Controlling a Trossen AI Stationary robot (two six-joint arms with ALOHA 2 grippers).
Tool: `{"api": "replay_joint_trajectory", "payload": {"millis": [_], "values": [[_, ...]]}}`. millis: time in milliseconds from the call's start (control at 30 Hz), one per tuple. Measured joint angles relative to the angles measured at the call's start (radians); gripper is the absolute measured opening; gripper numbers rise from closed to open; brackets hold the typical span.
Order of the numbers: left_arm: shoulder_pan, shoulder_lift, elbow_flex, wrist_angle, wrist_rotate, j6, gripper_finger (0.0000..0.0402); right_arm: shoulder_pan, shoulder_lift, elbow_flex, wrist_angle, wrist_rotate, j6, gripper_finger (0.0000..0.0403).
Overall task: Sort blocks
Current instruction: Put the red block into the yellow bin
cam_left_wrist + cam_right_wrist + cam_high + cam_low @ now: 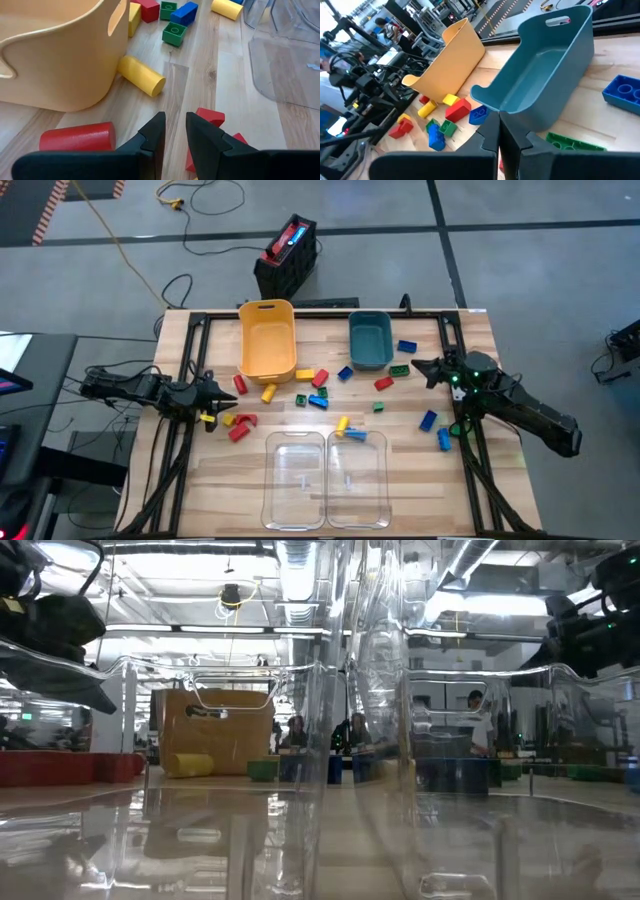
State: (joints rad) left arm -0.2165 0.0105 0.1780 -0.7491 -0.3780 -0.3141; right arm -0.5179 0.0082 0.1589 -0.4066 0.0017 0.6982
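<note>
Small red, yellow, blue and green blocks lie scattered on the wooden table (420, 470), between the yellow bin (267, 338), the teal bin (370, 338) and two clear bins (325, 478). My left gripper (215, 395) is at the table's left, its fingers a narrow gap apart and empty (175, 135). It hangs over a red cylinder (77, 137) and red blocks (210, 117), with a yellow cylinder (141, 75) ahead by the yellow bin's wall. My right gripper (420, 367) is shut and empty (499, 127), near the teal bin's right side and a green brick (575, 145).
More blocks lie near the right edge (428, 420) (444, 440), and a blue brick (406, 347) sits beside the teal bin. The clear bins fill the low view (330, 740). People show in the room beyond the table. A black and red case (287, 252) stands on the floor behind it.
</note>
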Motion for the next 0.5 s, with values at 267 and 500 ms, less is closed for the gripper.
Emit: {"api": "replay_joint_trajectory", "payload": {"millis": [267,500], "values": [[0.003,0.001,-0.006,0.373,-0.178,-0.114,0.0073,0.0,0.0,0.0,0.038,0.0,-0.012,0.0028],[0.002,0.002,-0.004,0.545,-0.178,-0.095,0.0073,0.001,0.0,0.001,0.046,-0.022,-0.064,0.0028]]}}
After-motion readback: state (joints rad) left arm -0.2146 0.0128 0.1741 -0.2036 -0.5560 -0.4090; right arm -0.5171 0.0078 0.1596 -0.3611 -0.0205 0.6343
